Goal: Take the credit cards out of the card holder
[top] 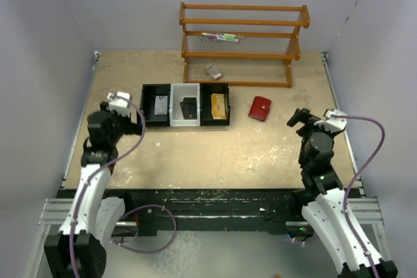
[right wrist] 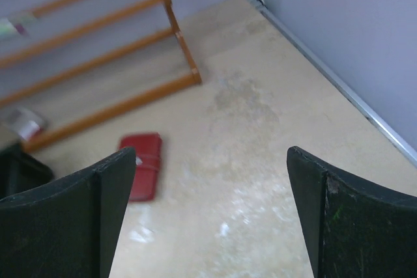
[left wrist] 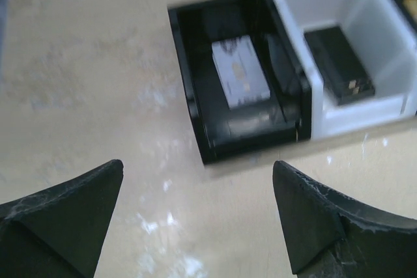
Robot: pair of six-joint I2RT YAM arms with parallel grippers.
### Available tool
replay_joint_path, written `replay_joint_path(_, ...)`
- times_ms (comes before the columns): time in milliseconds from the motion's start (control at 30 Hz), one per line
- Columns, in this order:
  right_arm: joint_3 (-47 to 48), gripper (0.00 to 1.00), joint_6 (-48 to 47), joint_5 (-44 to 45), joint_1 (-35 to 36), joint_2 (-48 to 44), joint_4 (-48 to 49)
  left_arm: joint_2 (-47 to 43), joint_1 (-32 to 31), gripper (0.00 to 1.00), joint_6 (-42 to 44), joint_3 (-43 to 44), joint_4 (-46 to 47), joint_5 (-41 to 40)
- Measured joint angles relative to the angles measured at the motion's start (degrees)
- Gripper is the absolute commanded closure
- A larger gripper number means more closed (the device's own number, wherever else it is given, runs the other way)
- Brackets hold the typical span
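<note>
Nothing has been picked up yet, so this looks like the very start: the reach for the card holder (top: 260, 108) is the step in hand. The little red wallet lies flat and folded shut on the surface, ahead of the right tool (top: 300, 118) and off to its left, well apart from it. From the right wrist view it sits just beyond the left finger. That right tool (right wrist: 212, 154) hangs above the surface with its fingers spread wide, holding nothing and touching nothing. Over on the other side, the left tool (left wrist: 199, 174) is just as wide apart and just as empty. The three-compartment tray (left wrist: 189, 83) lies a little ahead of it, and a grey-silver card (left wrist: 240, 73) lies in the black compartment nearest to it. A dark block (left wrist: 339, 63) lies in the white compartment next along. No credit cards can be seen in the holder itself, because it is closed. The next move, I'd say, calls for the right tool to swing forward and left, drop over the wallet and pinch it across its short side. The left tool would then stay on its own side near the tray.
</note>
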Motion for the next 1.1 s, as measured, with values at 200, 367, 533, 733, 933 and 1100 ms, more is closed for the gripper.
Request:
replay_joint_path(200,15.54,0.0,13.18,-0.46,0.04,9.25,-5.31,17.38,0.0,0.01,4.79,28.74,-17.49,2.8)
replay_joint_path(367,18.12,0.0,16.68,-7.37,0.0,19.76,-5.53,21.55,0.72,0.01,6.97,38.71,-30.1,6.01)
replay_joint_path(533,23.26,0.0,16.72,-12.24,0.07,37.07,-7.41,21.0,1.44,0.01,8.0,41.79,-39.19,9.4)
replay_joint_path(733,29.49,0.0,17.0,-14.23,0.04,51.28,-7.17,22.25,1.55,0.01,9.11,43.85,-46.1,11.41)
replay_joint_path(933,36.02,0.05,16.9,-15.15,0.07,61.79,-8.04,21.84,1.66,0.01,10.43,44.13,-49.75,12.61)
replay_joint_path(1100,38.03,0.07,16.04,-14.86,0.55,67.04,-8.92,21.68,1.77,0.01,12.26,44.68,-51.91,13.46)
